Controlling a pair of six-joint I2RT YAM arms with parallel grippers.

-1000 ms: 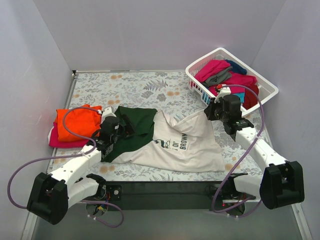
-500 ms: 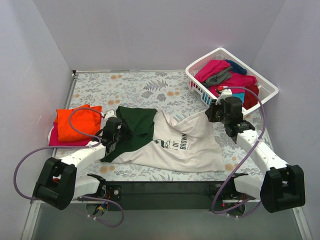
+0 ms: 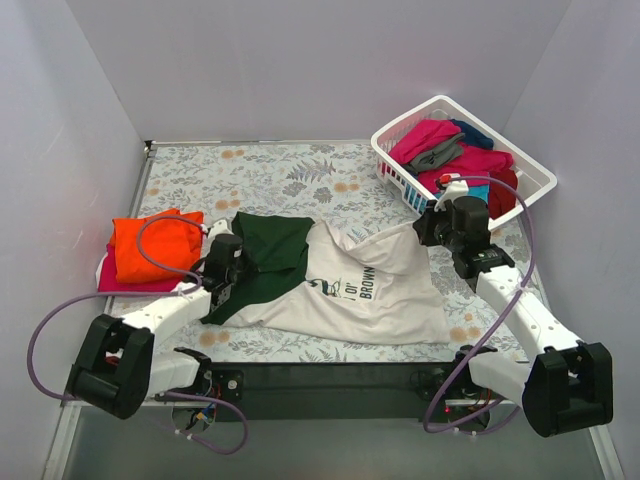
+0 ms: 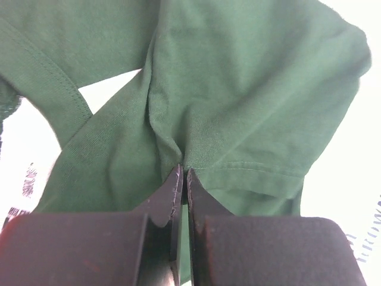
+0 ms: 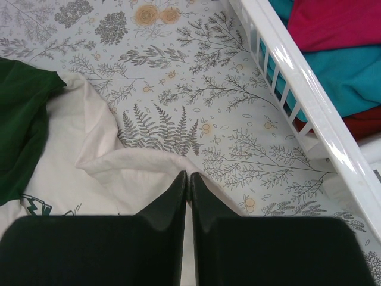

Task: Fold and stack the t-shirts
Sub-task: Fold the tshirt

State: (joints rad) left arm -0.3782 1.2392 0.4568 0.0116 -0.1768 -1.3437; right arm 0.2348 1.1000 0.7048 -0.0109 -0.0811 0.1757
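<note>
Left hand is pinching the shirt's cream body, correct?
Not quite. The left hand is pinching the shirt's dark green sleeve, not its cream body. The left wrist view shows green cloth bunched in its grip.

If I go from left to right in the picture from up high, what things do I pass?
orange shirt → cream-white shirt → white basket
</note>
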